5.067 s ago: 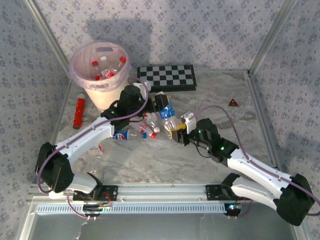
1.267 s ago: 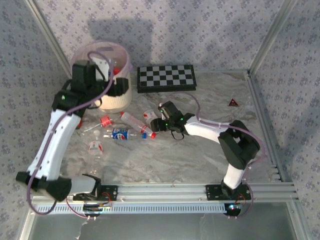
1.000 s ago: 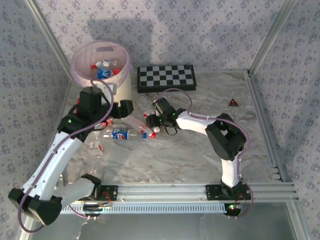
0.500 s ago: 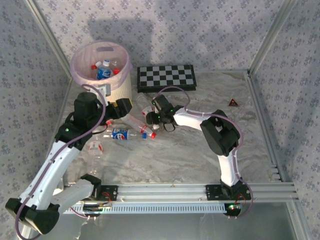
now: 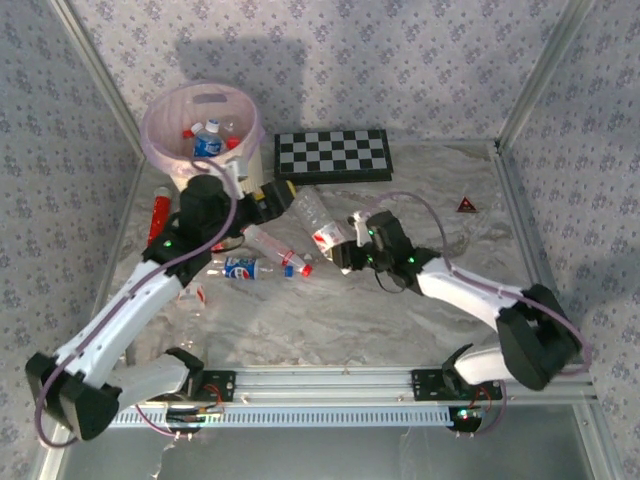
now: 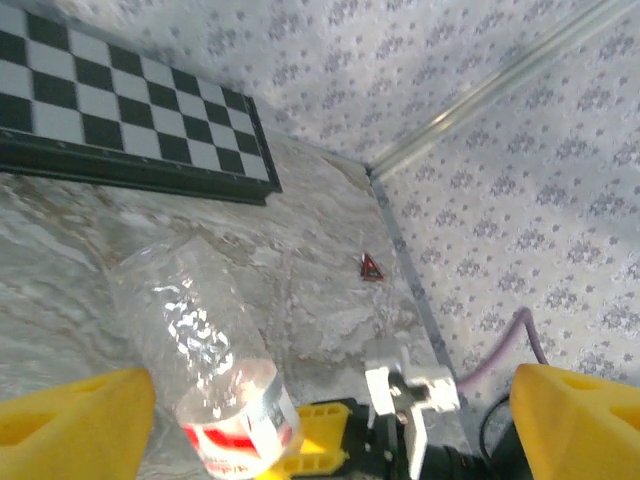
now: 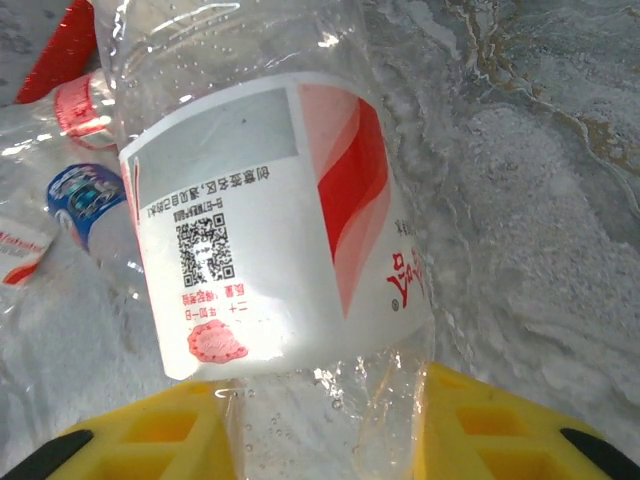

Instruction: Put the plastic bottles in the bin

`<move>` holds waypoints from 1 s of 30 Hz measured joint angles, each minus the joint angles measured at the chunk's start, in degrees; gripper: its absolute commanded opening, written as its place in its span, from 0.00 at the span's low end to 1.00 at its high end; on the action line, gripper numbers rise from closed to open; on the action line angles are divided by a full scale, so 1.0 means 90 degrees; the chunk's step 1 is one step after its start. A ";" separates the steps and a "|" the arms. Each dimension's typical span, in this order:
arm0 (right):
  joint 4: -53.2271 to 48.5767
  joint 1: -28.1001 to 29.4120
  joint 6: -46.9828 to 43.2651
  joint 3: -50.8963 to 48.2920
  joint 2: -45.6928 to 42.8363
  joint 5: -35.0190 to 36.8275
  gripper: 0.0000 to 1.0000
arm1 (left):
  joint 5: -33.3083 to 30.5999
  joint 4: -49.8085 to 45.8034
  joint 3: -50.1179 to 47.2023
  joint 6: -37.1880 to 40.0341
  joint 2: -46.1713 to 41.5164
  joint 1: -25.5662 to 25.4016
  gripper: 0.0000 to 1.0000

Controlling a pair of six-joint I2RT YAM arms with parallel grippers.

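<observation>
The right pincer (image 5: 344, 252) is clamped on a clear bottle (image 7: 270, 230) with a red-and-white label, its two yellow fingers (image 7: 150, 435) pressed against either side of the bottle just below that label. This held bottle lies outside the bin (image 5: 247, 176), off to the bin's right and nearer the arm bases, tilted so that its clear unlabelled end points back up towards the bin's side of the worktop (image 5: 400, 320). Which end carries the cap cannot be told.

The left pincer (image 5: 277, 196) stands wide apart and grips nothing. It sits just beside the bin's right wall, high above the worktop. Its own camera shows its yellow fingers (image 6: 80, 420) spread far to either side, with the held bottle between and beyond them.

Inside the bin, which is lined with a pink bag, lie several bottles (image 5: 206, 142) with red and white caps. More loose bottles (image 5: 247, 268) lie on the worktop in front of the bin, one of them with a blue label. A red cylinder (image 5: 158, 212) lies by the bin's left side, and a chequered board (image 5: 335, 155) lies flat to the bin's right.
</observation>
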 measured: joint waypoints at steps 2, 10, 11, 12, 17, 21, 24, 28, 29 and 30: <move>0.0308 -0.0032 -0.0056 -0.0437 -0.0345 -0.0134 0.36 | -0.0112 0.0153 0.0083 -0.0066 0.0432 -0.0194 1.00; 0.1052 -0.0202 -0.0075 -0.1214 -0.1370 -0.0374 0.35 | -0.0848 0.0464 0.0716 -0.0022 0.1489 -0.0794 1.00; 0.1073 -0.0204 -0.0080 -0.1258 -0.1503 -0.0367 0.34 | -0.0891 0.0525 0.0729 -0.0034 0.1571 -0.0801 1.00; 0.1081 -0.0216 -0.0083 -0.1294 -0.1627 -0.0369 0.34 | -0.0928 0.0563 0.0743 -0.0039 0.1647 -0.0804 1.00; 0.1086 -0.0359 -0.0085 -0.1479 -0.2186 -0.0367 0.35 | -0.0959 0.0765 0.0794 -0.0141 0.2149 -0.0826 0.91; 0.1056 -0.0398 -0.0085 -0.1579 -0.2237 -0.0342 0.34 | -0.0882 0.0950 0.0908 -0.0223 0.2392 -0.0930 0.79; 0.1073 -0.0398 -0.0085 -0.1588 -0.2237 -0.0345 0.34 | -0.0814 0.0996 0.0976 -0.0260 0.2433 -0.0991 0.66; 0.1149 -0.0398 -0.0083 -0.1588 -0.2227 -0.0347 0.34 | -0.0787 0.0988 0.1037 -0.0257 0.2433 -0.1003 0.53; 0.1168 -0.0398 -0.0083 -0.1588 -0.2222 -0.0347 0.36 | -0.0789 0.0984 0.1052 -0.0238 0.2433 -0.1005 0.50; 0.1183 -0.0398 -0.0080 -0.1588 -0.2222 -0.0347 0.38 | -0.0792 0.0957 0.1069 -0.0204 0.2433 -0.1008 0.48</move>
